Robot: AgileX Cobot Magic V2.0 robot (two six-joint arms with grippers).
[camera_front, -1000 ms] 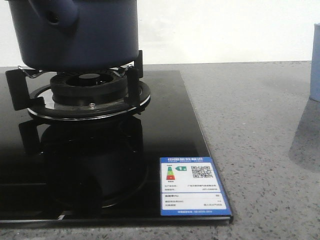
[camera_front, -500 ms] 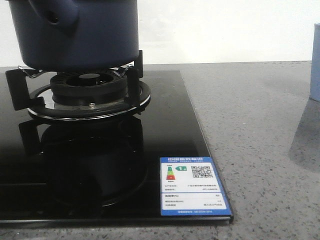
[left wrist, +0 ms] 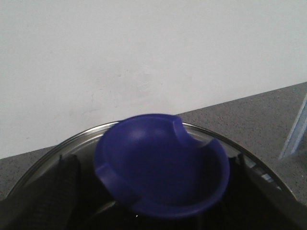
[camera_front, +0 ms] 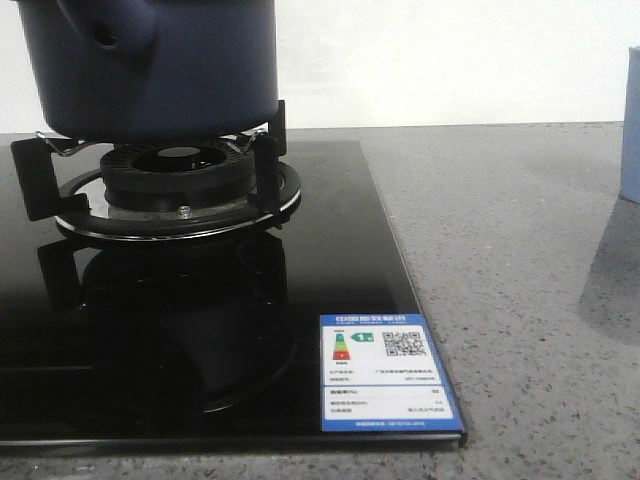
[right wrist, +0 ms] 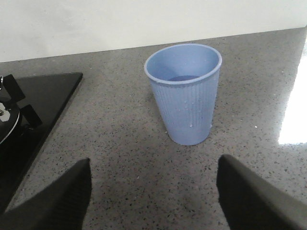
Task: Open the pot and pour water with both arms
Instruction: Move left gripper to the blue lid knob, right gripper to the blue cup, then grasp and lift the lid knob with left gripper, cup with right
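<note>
**Pot on the burner, cup alone on open table**

Nearest us in the front view, the black glass stove (camera_front: 200, 330) ends in a straight front edge and a square right corner, where a blue-bordered label (camera_front: 385, 372) lies flat. To the right of that edge the grey speckled table (camera_front: 500, 280) runs bare back to the white wall (camera_front: 450, 60), leaving wide room on that side.

Further back, the pot (camera_front: 150, 65) sits on the black prongs of the burner stand (camera_front: 180, 185), its stubby handle (camera_front: 108, 30) with a hole facing us. The pot's top runs out of this view.

At the far right edge we see a sliver of the pale blue cup (camera_front: 630, 125), well apart from the stove.

From the right wrist, our right hand (right wrist: 153, 201) hovers low over the table with its two dark fingers (right wrist: 53, 201) spread wide, nothing between them. The cup (right wrist: 184, 93) stands upright beyond them, with a ribbed wall, and bare table all round it.

From the left wrist, our left hand (left wrist: 158, 211) is above a dark blue bowl-shaped knob (left wrist: 160, 165) with notches in its rim, ringed by a metal rim (left wrist: 72, 139). Dark finger parts (left wrist: 57, 187) flank the knob; we cannot tell whether they grip it.
</note>
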